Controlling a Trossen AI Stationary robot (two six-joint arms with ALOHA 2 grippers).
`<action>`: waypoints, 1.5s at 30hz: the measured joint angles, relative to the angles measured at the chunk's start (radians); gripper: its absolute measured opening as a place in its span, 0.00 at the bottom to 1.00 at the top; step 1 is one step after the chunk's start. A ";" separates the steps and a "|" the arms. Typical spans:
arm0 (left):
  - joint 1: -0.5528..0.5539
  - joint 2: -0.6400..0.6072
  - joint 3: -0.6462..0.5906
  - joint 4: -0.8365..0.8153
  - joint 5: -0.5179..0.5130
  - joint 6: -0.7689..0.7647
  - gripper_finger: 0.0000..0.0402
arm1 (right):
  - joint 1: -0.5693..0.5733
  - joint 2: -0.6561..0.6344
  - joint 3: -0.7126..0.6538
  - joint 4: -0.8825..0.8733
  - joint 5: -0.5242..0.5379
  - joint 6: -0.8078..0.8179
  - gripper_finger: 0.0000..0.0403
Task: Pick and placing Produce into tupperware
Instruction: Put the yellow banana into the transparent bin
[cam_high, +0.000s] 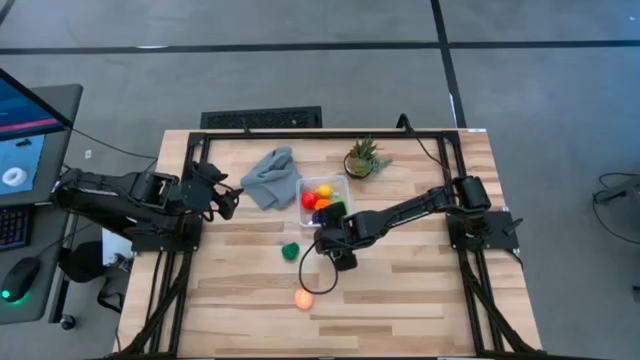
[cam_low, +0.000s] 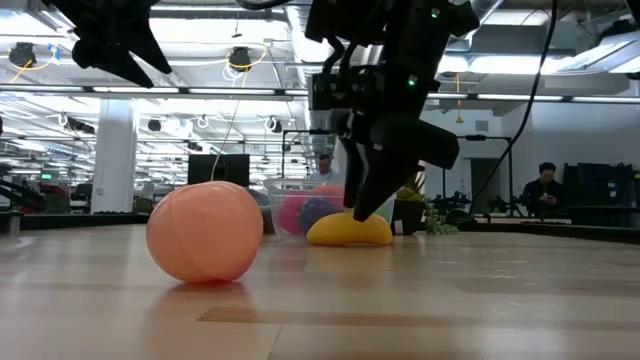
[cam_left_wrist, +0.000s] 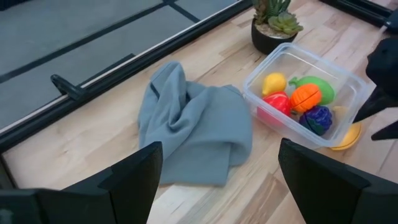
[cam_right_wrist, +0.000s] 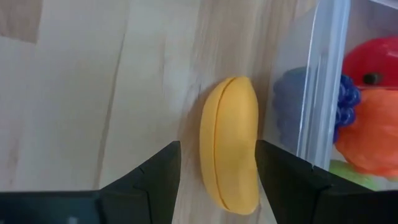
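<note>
The clear tupperware (cam_left_wrist: 283, 59) stands on the table and holds a yellow, a red, an orange, a green and a purple piece. The yellow banana (cam_right_wrist: 230, 143) lies on the wood against the tupperware's outer wall (cam_right_wrist: 314, 93). My right gripper (cam_right_wrist: 216, 163) is open and points down over the banana (cam_low: 350, 230), one finger on each side of it; I see no touch. A green piece (cam_high: 290, 251) and a peach ball (cam_low: 205, 245) lie on the table nearer the near edge. My left gripper (cam_left_wrist: 219, 155) is open and waits over the table's left side.
A crumpled grey cloth (cam_left_wrist: 193, 127) lies left of the tupperware. A small potted plant (cam_high: 363, 158) stands behind it near the far edge. Bare wood stretches across the table's near half around the peach ball (cam_high: 304, 298). People stand in the room beyond.
</note>
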 joint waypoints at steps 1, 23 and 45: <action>-0.001 0.000 0.000 0.000 0.000 0.000 0.77 | 0.000 0.000 0.000 -0.005 0.011 0.000 0.57; -0.002 0.000 0.000 0.000 0.000 -0.010 0.77 | -0.038 0.000 -0.001 -0.006 -0.071 0.023 0.51; -0.002 0.000 0.000 0.001 -0.001 -0.011 0.77 | -0.039 0.000 -0.027 0.011 -0.139 0.061 0.58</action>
